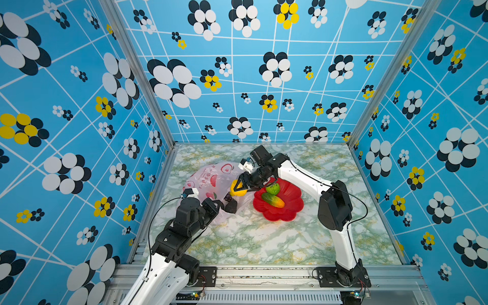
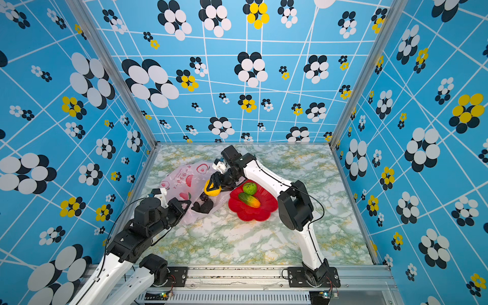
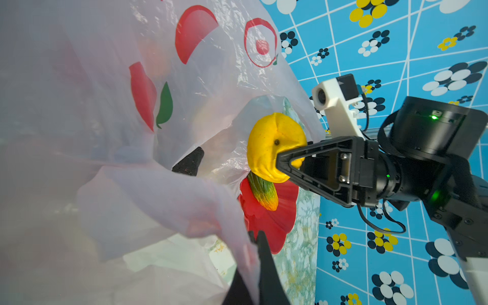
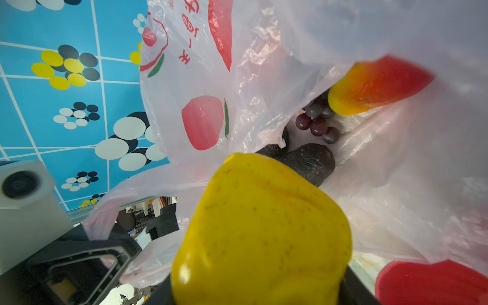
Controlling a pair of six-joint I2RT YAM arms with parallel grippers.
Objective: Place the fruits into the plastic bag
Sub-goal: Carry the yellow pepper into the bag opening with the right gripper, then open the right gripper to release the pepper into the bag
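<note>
Here left tool (image 3: 256, 236) pinches bag (image 1: 208, 179), right tool (image 1: 239, 188) pinching yellow fruit (image 3: 266, 148) at its mouth.

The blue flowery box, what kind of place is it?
Probably a robot practice booth: blue flower-patterned walls, a green marbled tabletop, and two white-and-black robot arms bolted to the metal front rail.

Bright, even light fills both top views, with faint shadows on the green marbled tabletop (image 1: 250, 237); straight lines bow toward the edges. Glare streaks the thin pink plastic bag (image 3: 224, 79), its near folds blurred; the red-yellow toy mango (image 4: 377, 84) looks smeared
</note>
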